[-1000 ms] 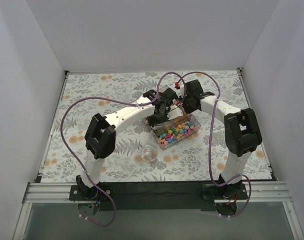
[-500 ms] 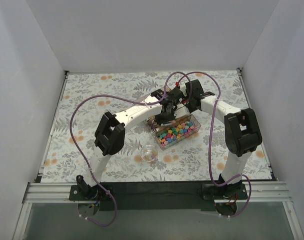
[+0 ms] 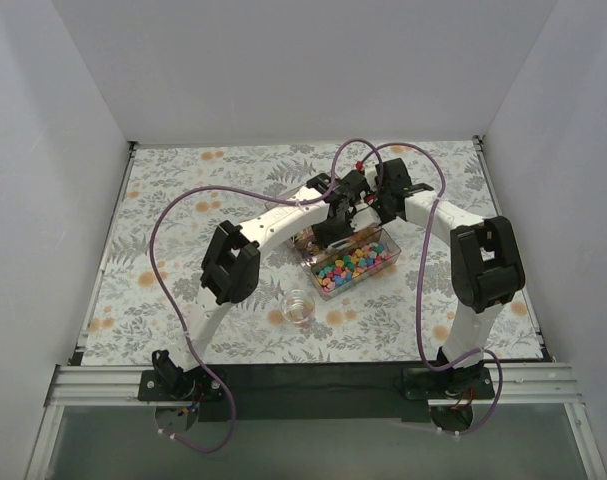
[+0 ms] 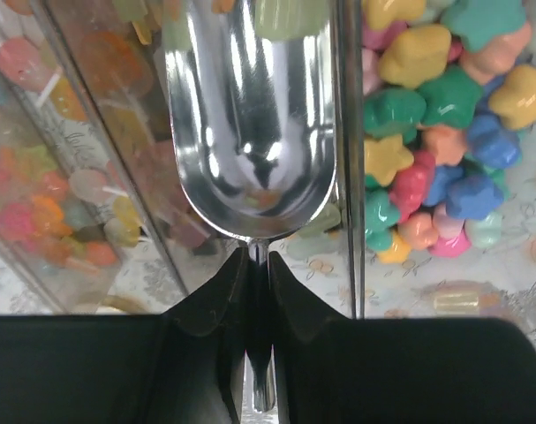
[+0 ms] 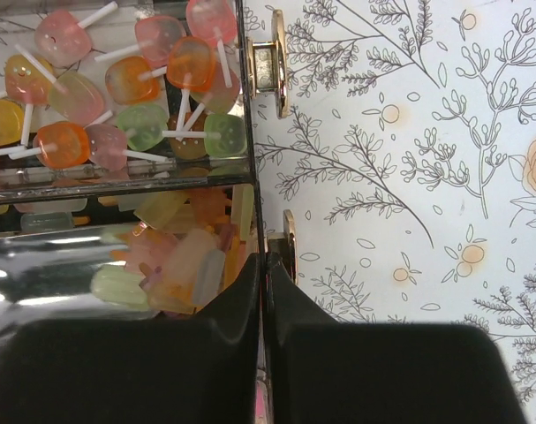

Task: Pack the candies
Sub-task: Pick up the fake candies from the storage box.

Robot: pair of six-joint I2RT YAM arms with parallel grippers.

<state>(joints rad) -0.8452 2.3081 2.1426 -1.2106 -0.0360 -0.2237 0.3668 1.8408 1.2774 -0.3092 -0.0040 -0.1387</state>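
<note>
Candies (image 4: 435, 132): small lumpy sweets in pink, yellow, green, blue and orange, heaped in 1 clear box (image 4: 347, 132) at mid-table. The left gripper (image 4: 257, 265) clamps a steel scoop (image 4: 250, 132) by its handle. The right gripper (image 5: 263, 265) is closed at a box wall.

There is one bench (image 3: 173, 190) and two arms, the left arm (image 3: 231, 272) and the right arm (image 3: 483, 265). Each has one end effector: the left end effector (image 4: 257, 265) and the right end effector (image 5: 263, 269). There are also three clear boxes (image 3: 333, 290), one small clear cup (image 3: 299, 306) and one metal scoop (image 4: 254, 132). Two brass fittings (image 5: 272, 62) show on the box edges. The candies (image 3: 351, 266) are too many to count. The lollipops (image 5: 131, 79) number about a dozen.
</note>
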